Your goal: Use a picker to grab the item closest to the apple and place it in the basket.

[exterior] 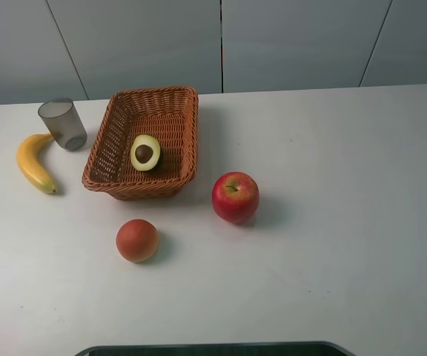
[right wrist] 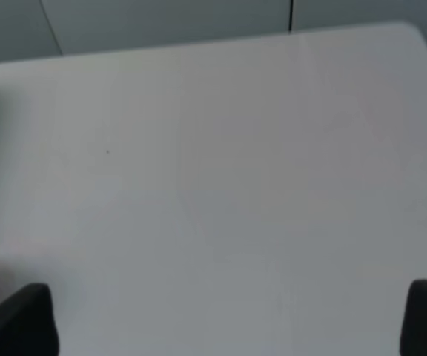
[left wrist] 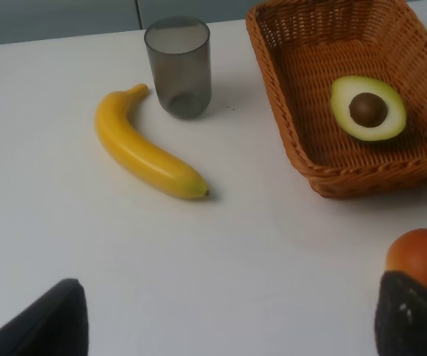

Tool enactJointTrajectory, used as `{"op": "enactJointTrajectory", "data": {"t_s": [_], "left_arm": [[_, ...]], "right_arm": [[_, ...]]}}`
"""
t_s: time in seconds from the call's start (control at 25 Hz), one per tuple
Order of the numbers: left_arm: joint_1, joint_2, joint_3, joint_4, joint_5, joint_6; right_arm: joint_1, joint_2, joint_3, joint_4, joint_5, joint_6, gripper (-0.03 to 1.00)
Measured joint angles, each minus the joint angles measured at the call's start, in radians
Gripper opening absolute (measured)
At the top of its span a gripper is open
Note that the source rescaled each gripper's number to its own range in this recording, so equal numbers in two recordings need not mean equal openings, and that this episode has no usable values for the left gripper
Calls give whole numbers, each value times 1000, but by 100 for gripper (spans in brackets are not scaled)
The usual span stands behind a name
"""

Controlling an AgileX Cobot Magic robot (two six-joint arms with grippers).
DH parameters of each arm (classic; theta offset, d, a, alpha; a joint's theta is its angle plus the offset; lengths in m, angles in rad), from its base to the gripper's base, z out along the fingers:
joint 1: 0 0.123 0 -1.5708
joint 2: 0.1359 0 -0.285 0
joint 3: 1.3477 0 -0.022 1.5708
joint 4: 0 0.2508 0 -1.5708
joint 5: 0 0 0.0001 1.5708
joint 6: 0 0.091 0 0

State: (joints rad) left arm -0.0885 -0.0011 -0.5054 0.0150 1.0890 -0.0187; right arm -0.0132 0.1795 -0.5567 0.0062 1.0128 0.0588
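On the white desk [exterior: 332,222], seen from the high camera, a curved yellow banana [exterior: 33,161] lies farthest left, with a translucent grey plastic cup [exterior: 63,124] standing upright just beside its upper end. Next comes the rectangular brown wicker basket [exterior: 117,126], and inside it, toward its nearer end, rests a halved green avocado with a dark brown pit [exterior: 145,152], cut face up. Below the basket and apart from it, a round orange-red fruit [exterior: 137,240], perhaps a peach or orange, though the view is too soft to say which, sits alone on the desk. To the right of that, just off the basket's near right corner, stands the shiny red apple [exterior: 236,196], stem up; the basket with the avocado is nearer to it than the orange-red fruit is. The right part of the desk beyond the apple holds nothing else in view. Neither arm shows in the high view. In the left wrist picture the left claw [left wrist: 228,326] hangs released above the desk, its two dark fingertips [left wrist: 50,322] set wide apart at the frame's corners, grasping nothing, the orange-red fruit just past one tip. The right claw [right wrist: 228,319] is likewise spread wide and unladen over bare desk surface.
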Motion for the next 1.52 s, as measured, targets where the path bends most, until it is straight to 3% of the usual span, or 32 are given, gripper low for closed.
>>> {"op": "enactJointTrajectory", "data": {"t_s": [0.28,0.52,1.52], "left_arm": [[0,0,0,0,0,0],[0,0,0,0,0,0],[0,0,0,0,0,-2]], "right_arm": [[0,-174,22,-6,-5,-36,100],[0,-180,46,0,70,-47,100],[0,-180,47,2,75,-51,100]]}}
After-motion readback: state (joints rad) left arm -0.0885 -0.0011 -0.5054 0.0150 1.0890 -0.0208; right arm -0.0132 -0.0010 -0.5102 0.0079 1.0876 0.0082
